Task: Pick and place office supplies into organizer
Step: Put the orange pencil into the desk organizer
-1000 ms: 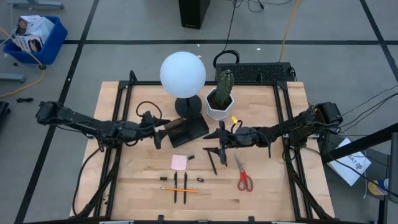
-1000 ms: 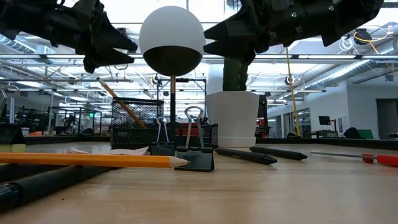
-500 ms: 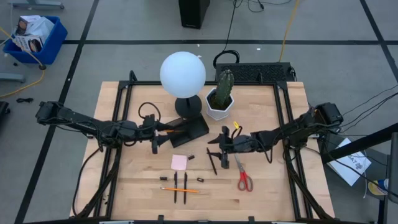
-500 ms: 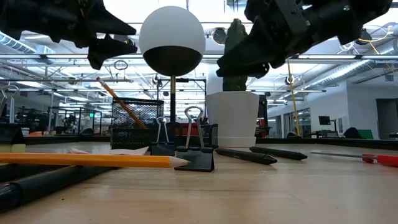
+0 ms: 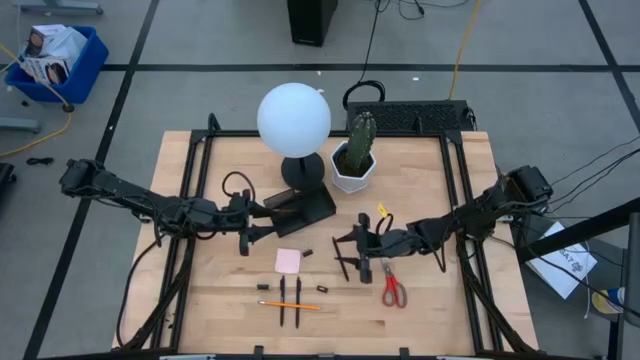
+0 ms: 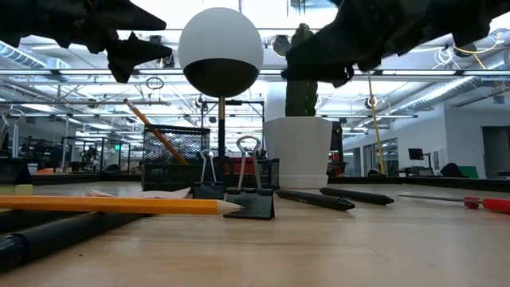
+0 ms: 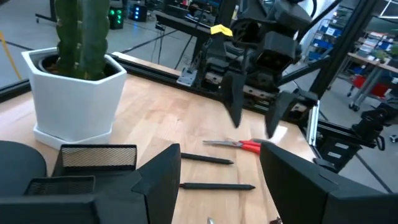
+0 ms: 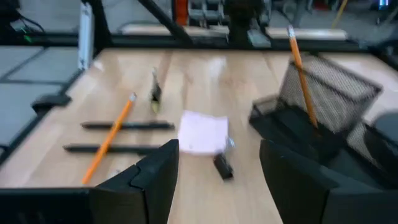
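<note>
Right gripper (image 5: 350, 255) hung low over the surface (image 5: 430, 310) with jaws partly open and empty, just above the two black pens (image 5: 348, 262) lying left of the red-handled scissors (image 5: 391, 285). Left gripper (image 5: 247, 236) sat beside the black mesh organizer (image 5: 298, 208), jaws apart and holding nothing; one orange pencil (image 8: 301, 71) already stood slanted in the organizer. Pink sticky-note pad (image 5: 288, 260) lay near mid-surface, with a second pencil (image 5: 290, 305), two more pens (image 5: 290, 300) and small binder clips (image 6: 249, 195) toward the front edge. Judged the pens light, rigid and smooth, likely to roll or skid on bare wood; best taken across the barrel near mid-length so they stay level. Scissors heavier at the handles, so a hold near the pivot looked safest. Pad soft-edged, better pinched by its sides
</note>
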Controlling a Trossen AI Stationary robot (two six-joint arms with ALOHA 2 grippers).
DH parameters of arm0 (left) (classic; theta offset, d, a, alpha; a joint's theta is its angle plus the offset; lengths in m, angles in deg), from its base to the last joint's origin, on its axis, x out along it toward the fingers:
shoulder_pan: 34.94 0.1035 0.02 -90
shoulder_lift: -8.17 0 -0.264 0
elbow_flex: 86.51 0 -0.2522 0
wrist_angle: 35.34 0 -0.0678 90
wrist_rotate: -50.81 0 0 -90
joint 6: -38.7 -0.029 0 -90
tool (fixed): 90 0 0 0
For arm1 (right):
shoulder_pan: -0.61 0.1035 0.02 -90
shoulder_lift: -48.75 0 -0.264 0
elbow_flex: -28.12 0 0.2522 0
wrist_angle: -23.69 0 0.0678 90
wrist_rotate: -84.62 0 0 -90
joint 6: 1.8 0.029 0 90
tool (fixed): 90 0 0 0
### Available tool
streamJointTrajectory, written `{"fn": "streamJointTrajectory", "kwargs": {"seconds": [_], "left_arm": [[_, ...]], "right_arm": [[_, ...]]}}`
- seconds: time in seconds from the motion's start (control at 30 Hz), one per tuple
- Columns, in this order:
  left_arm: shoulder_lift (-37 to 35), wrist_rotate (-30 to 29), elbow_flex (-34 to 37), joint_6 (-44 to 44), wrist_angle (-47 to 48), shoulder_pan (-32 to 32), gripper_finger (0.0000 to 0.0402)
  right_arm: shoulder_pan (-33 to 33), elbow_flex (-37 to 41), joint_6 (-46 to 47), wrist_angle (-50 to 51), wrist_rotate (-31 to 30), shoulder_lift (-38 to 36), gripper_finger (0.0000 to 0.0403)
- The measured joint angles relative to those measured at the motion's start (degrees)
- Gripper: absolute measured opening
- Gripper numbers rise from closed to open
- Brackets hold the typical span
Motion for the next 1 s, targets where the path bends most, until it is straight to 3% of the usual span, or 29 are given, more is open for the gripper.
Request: {"fn": "streamJointTrajectory", "kwargs": {"seconds": [0.2, 0.43, 0.63, 1.0], "left_arm": [[0.00, -0.46, 0.00, -1.18, -0.07, -0.05, 0.0228], [0.00, -0.04, 0.00, -0.92, 0.02, -0.05, 0.0228], [0.00, -0.02, 0.00, -0.33, -0.06, -0.05, 0.0228], [0.00, -0.03, 0.00, -0.29, -0.49, -0.05, 0.0228]], "right_arm": [[1.90, -2.76, -2.44, -2.69, 0.03, 3.28, 0.0219], [3.66, -13.41, -4.86, -1.58, 4.51, 13.21, 0.0219], [6.09, -25.87, -4.13, 10.03, 4.47, 21.53, 0.0219], [8.93, -39.37, 2.26, 26.63, 4.54, 30.40, 0.0219]]}}
